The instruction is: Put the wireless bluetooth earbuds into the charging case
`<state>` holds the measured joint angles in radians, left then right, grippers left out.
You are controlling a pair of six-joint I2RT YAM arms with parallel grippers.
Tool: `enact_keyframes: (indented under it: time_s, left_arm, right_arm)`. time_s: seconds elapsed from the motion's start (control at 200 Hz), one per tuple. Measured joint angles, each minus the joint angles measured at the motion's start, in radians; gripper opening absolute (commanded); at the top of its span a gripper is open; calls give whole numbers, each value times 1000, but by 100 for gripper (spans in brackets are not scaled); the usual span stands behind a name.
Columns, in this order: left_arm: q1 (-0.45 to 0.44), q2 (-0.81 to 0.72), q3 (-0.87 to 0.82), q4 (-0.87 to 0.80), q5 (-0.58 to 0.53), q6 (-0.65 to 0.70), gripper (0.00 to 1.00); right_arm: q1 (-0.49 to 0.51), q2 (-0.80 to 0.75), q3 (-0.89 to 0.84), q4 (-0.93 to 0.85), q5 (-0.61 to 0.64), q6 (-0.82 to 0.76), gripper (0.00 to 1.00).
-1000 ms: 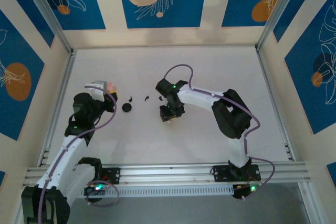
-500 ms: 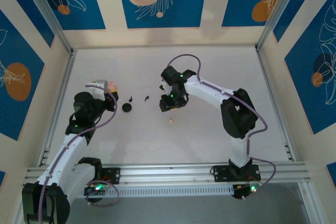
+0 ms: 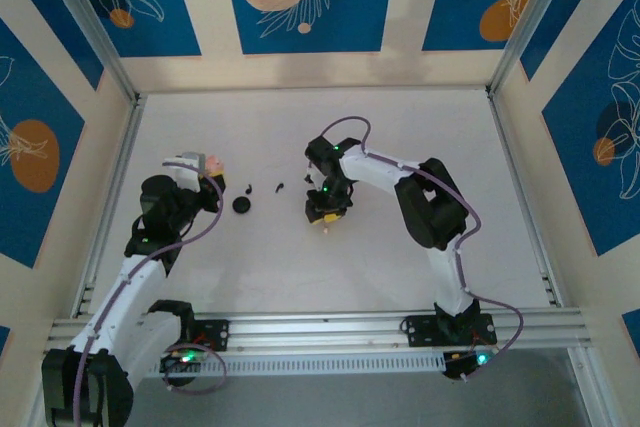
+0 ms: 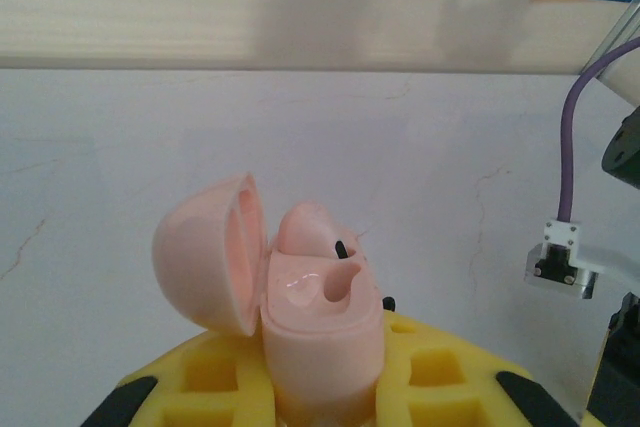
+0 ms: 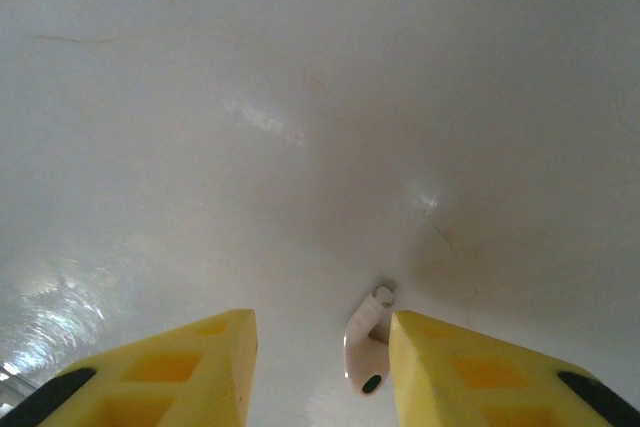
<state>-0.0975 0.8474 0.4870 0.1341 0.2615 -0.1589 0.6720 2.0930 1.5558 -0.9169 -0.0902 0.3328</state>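
The left hand (image 4: 325,362) is clamped tight on the pink charging case (image 4: 322,312). It holds the case upright with the lid (image 4: 205,252) swung open to one side, so the sockets face up, ready to receive. A rounded pink lump (image 4: 300,227) stands out of the far socket, probably one earbud already seated, though I can't be certain. The near socket (image 4: 340,285) looks empty.

Over on the other side, the right hand (image 5: 320,322) is down at the tabletop (image 3: 400,277) with its fingers apart. They straddle a pale earbud (image 5: 365,352) that lies flat on its side, just beside one finger and not yet gripped. I'd say the hand is lined up that way so the fingers can close across the stem. The case is well apart from it, so a carry across would have to follow.

Between the two hands lie a round black disc (image 3: 241,204) and two tiny black curved pieces (image 3: 249,188), too small for me to name.

The tabletop is white and glossy, with patches of glare and a few hairline marks. The walls (image 3: 405,7) around it are cream with blue panels, orange circles and leaf outlines, and aluminium posts (image 3: 90,32) run up the corners
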Motion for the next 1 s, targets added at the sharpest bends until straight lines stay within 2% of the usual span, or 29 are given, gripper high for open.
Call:
enact_keyframes:
  time_s: [0.77,1.0]
  left_arm:
    - [0,-2,0,0,0,0,16]
    - [0,-2,0,0,0,0,16]
  right_arm:
    - [42,22,-2,-14,-95,-50,33]
    - [24,-97,-27,-25,-94,10,37]
